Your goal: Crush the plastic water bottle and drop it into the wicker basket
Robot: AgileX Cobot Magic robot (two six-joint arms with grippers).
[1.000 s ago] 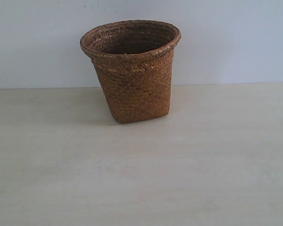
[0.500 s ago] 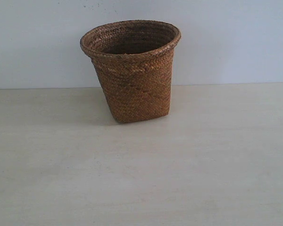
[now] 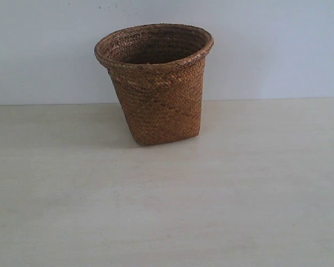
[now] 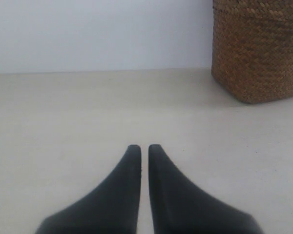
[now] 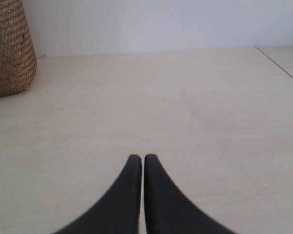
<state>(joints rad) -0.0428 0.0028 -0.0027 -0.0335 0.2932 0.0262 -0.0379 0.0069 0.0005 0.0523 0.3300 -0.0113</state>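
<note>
The brown wicker basket (image 3: 156,83) stands upright at the back of the pale table, near the wall. Its woven side also shows in the left wrist view (image 4: 259,53) and in the right wrist view (image 5: 10,48). The plastic water bottle is out of view in every frame. My left gripper (image 4: 144,147) is shut with nothing between its black fingers, hovering over bare table short of the basket. My right gripper (image 5: 138,158) is shut and empty too, well away from the basket. Neither gripper shows in the exterior view.
A pale wall (image 3: 267,44) rises right behind the basket. The light table (image 3: 167,211) stretches in front of it. A seam or table edge (image 5: 281,66) runs along one side in the right wrist view.
</note>
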